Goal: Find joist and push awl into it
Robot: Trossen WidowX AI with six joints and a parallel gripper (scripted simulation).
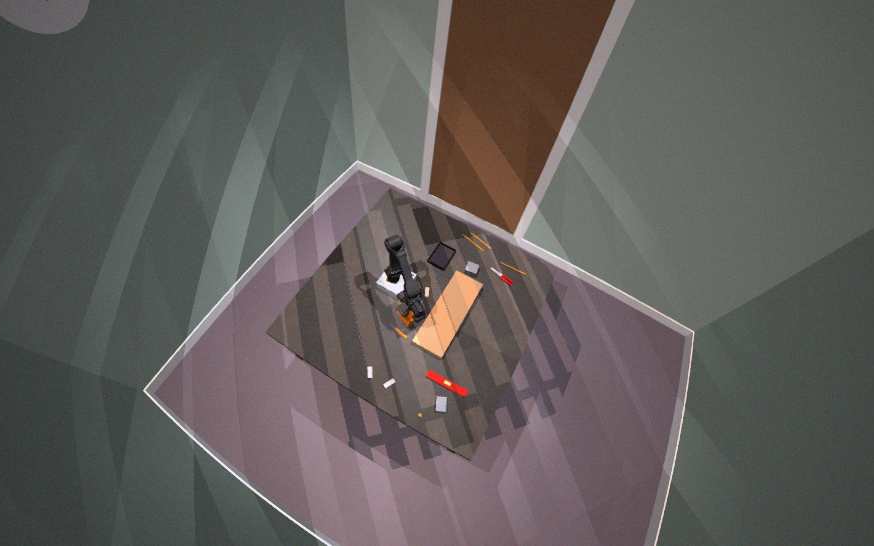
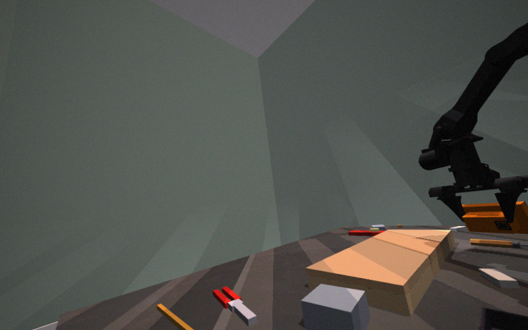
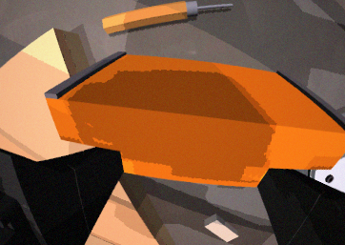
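My gripper (image 1: 414, 316) (image 2: 486, 220) (image 3: 192, 153) is shut on the orange stud finder (image 1: 404, 318) (image 2: 520, 219) (image 3: 191, 129), which hangs tilted above the table beside the panel. The wooden floor panel (image 1: 455, 311) (image 2: 364, 262) (image 3: 24, 100) lies flat; no hole shows in it. The awl (image 1: 401, 333) (image 2: 492, 242) (image 3: 152, 16), with a yellow-orange handle and thin metal shaft, lies on its side on the table beyond the stud finder in the wrist view. The dark tray (image 1: 448, 247) (image 2: 504, 313) stands past the panel's upper end in the top view; its inside looks empty there.
A pale block (image 1: 427, 291) (image 2: 498, 277) (image 3: 222, 229) lies between arm base and panel. A grey block (image 1: 471, 267) (image 2: 333, 305) and red-handled tool (image 1: 507, 278) (image 2: 228, 295) are near one panel end. A red level (image 1: 457, 388) (image 2: 360, 232) and a grey box (image 1: 441, 404) are past the other.
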